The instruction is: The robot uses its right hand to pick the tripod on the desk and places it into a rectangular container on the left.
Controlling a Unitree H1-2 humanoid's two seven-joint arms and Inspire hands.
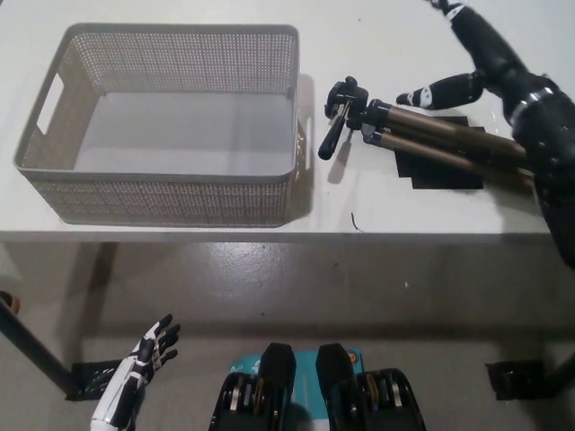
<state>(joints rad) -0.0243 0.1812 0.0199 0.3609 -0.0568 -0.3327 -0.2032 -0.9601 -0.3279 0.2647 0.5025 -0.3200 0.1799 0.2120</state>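
The tripod (422, 135) lies on the white desk (377, 36), folded, its bronze legs running right and its black head with handle pointing toward the basket. My black right hand (472, 54) hovers over the tripod's upper legs, open, with fingers spread and well above the legs; the forearm covers the legs' far right end. A grey perforated rectangular container (166, 126) stands on the desk's left, with nothing inside. My white left hand (144, 364) rests open low at the lower left, below the desk's front edge.
A black flat patch (445, 175) lies on the desk under the tripod's legs. A small dark mark (356, 221) sits near the desk's front edge. The floor below shows a black table leg (31, 355) at lower left.
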